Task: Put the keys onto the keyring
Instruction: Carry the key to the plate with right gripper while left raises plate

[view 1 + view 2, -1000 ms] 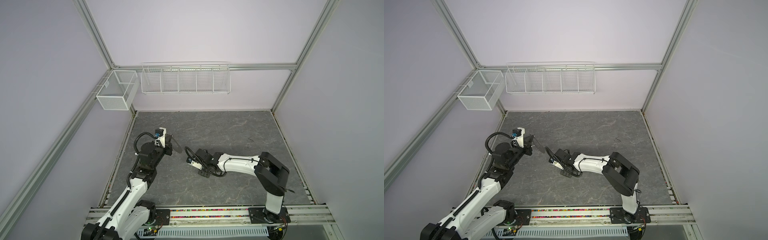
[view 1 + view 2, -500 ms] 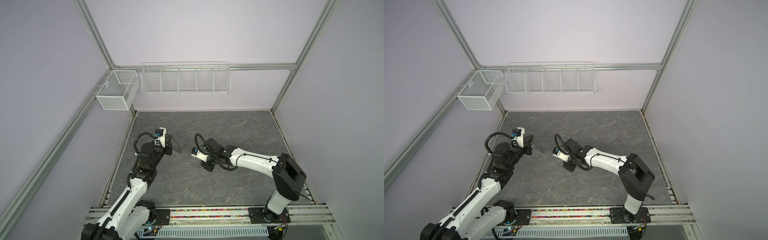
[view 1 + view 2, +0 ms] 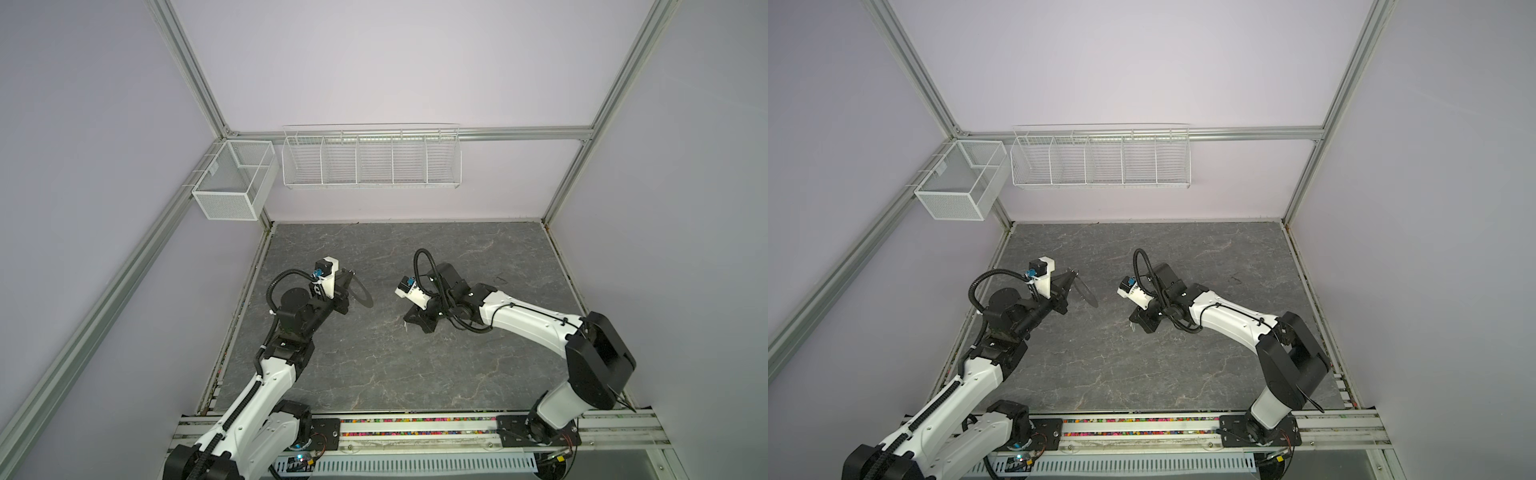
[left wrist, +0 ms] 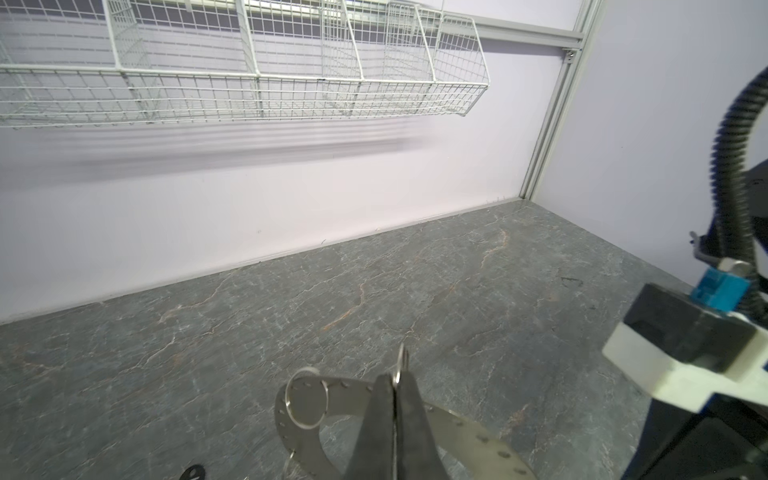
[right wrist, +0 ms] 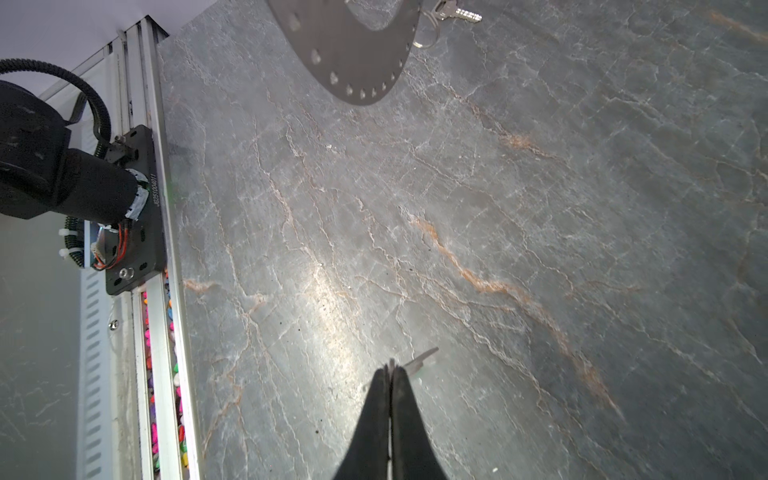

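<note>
The keyring (image 3: 360, 291) (image 3: 1086, 293) is a flat grey disc with small rim holes, held on edge above the table. My left gripper (image 3: 349, 276) (image 4: 395, 384) is shut on it, pinching a small wire loop at the rim of the keyring (image 4: 457, 432). Another wire loop (image 4: 305, 399) hangs from the rim. In the right wrist view a silver key (image 5: 457, 12) hangs from a loop on the keyring (image 5: 353, 54). My right gripper (image 3: 409, 324) (image 3: 1136, 325) (image 5: 390, 370) is shut on a second key (image 5: 422, 358), low over the table. Only its blade tip shows.
A white wire rack (image 3: 370, 156) hangs on the back wall and a mesh basket (image 3: 232, 178) on the left wall. A small dark scrap (image 3: 500, 279) lies on the grey marble-patterned table (image 3: 395, 374) to the right. The arms' base rail (image 3: 415, 428) runs along the front edge.
My right arm has swung its elbow out to the right and raised its gripper, still shut. The left arm and keyring have moved slightly to the right.
</note>
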Tool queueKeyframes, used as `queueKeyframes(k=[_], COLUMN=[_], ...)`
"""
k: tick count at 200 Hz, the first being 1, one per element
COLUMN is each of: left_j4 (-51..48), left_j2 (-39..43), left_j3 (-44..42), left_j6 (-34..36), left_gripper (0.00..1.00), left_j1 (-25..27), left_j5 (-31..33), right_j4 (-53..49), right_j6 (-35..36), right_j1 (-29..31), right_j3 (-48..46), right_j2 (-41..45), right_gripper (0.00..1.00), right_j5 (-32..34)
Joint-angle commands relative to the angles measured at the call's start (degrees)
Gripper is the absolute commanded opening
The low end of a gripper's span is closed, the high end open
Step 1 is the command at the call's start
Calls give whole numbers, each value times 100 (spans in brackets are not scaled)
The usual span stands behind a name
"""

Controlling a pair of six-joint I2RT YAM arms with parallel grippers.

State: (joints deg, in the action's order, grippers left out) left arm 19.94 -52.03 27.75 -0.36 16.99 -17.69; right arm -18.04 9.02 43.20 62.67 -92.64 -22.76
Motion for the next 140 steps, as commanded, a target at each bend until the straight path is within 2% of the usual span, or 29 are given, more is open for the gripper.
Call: queueKeyframes(k=[1,41,84,108,140], left_j4=[282,380,941,1345,1356], left_j2=[-32,-72,-216,-251,-286], left_j3=[-15,-23,-97,-220,-210], left_j6=[15,18,186,660,1508], left_gripper=[0,0,0,0,0], left_j1=[47,90,243,498,901], left_j5=[-208,-330,-1297,-1693,-1916], right_j4=[-234,-135,295,389,318], right_j6=[109,62,359,556,1100], right_j1=[-17,-21,-130,-288,-644], right_j3=[-17,-202,-527,-563,-619], right_j2=[96,290,779,1071,1506], right_gripper=[7,7,7,7,7], right_j5=[-60,213,89,-106,-677])
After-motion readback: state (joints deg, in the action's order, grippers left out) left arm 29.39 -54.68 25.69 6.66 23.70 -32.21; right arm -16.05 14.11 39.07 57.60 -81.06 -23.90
